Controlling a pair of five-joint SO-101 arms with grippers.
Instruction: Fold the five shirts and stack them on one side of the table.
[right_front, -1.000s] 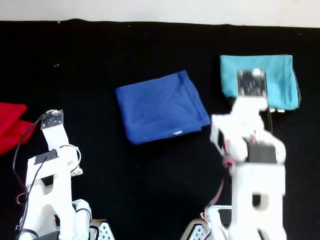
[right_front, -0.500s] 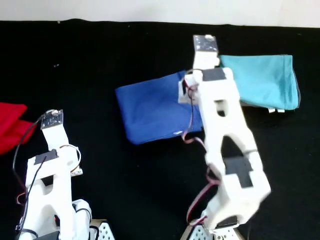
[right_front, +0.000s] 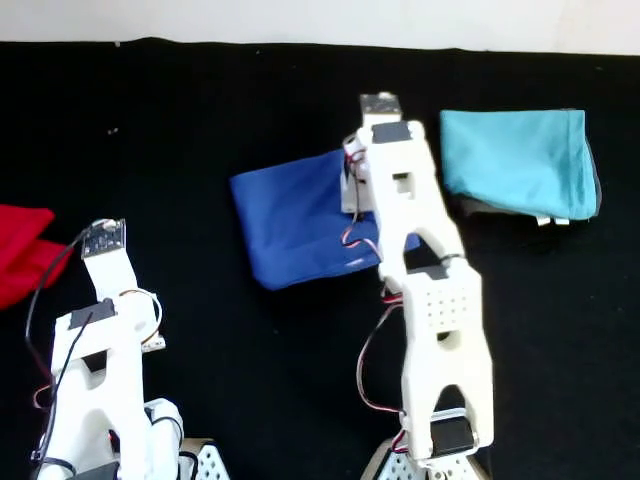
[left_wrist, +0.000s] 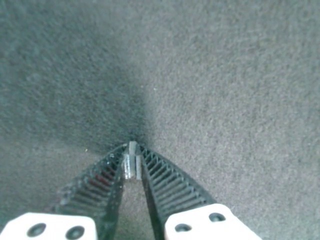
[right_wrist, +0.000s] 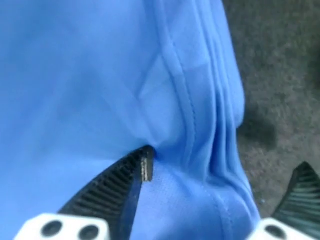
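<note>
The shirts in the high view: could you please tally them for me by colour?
Blue shirt: 1
Teal shirt: 1
Red shirt: 1
Total: 3
A dark layer under the teal one may be another shirt; I cannot tell.

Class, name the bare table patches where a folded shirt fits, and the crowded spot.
Free: between red shirt and blue shirt; the far strip behind them; front right, nearer than the teal shirt. Crowded: right gripper straddling the blue shirt's edge.
</note>
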